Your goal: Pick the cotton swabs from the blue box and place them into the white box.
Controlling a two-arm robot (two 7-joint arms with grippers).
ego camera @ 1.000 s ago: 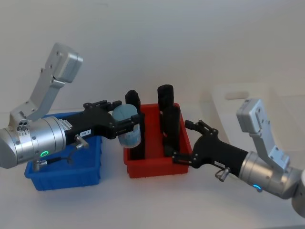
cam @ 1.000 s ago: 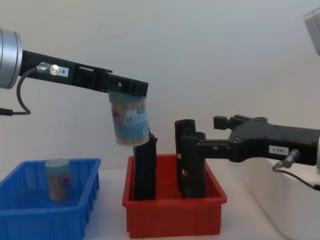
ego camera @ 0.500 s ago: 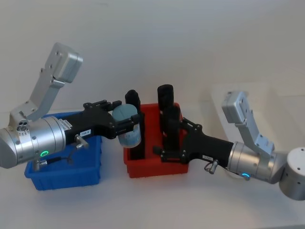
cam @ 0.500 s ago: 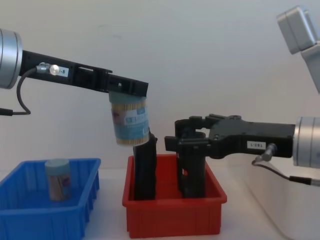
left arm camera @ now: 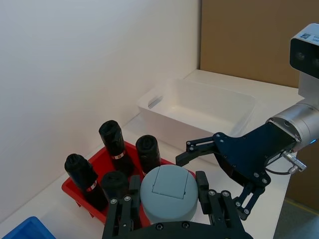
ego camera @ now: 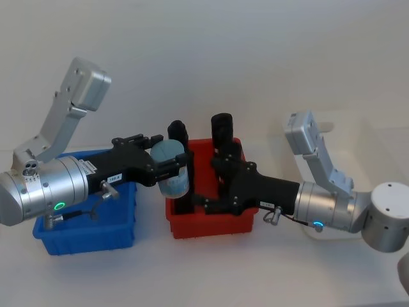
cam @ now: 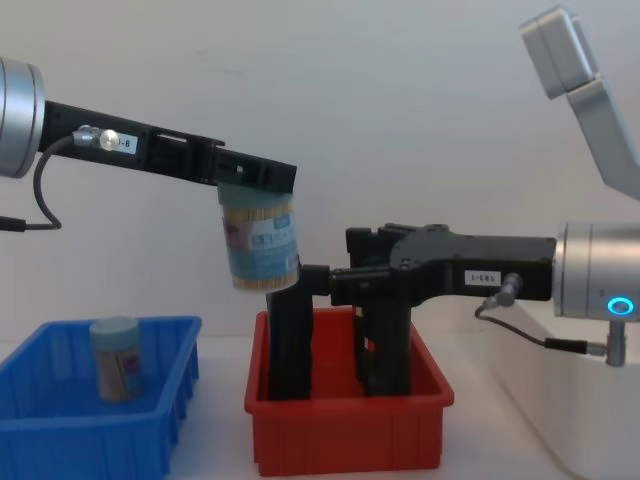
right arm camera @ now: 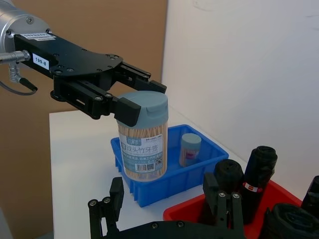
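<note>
The white box [left arm camera: 209, 107] stands at my right side, beyond the red bin [cam: 345, 435]. The red bin is in the middle in front of me, and the blue box [cam: 90, 445] stands just beside it at my left. My left gripper [cam: 258, 178] reaches in from the left and hangs in the air above the place where the blue box and the red bin meet; its fingers are closed on the grey-blue lid of one tub of toothpicks [cam: 258, 245]. My right gripper [ego camera: 206, 183] reaches in from the right, over the red bin, among the tops of the black blocks [left arm camera: 113, 142], and it points toward the hanging tub. Its fingers are spread wide and hold nothing, and in the head view a small gap separates them from the tub. The four black blocks stand upright inside the red bin, taller than its walls. The held tub hangs below my left fingers, a little tilted, with its bottom just beside the top of the nearest block; I cannot tell if it touches this block. It is well apart from the white box. A second tub [cam: 115, 358] of toothpicks stands upright on the floor of the blue box.
</note>
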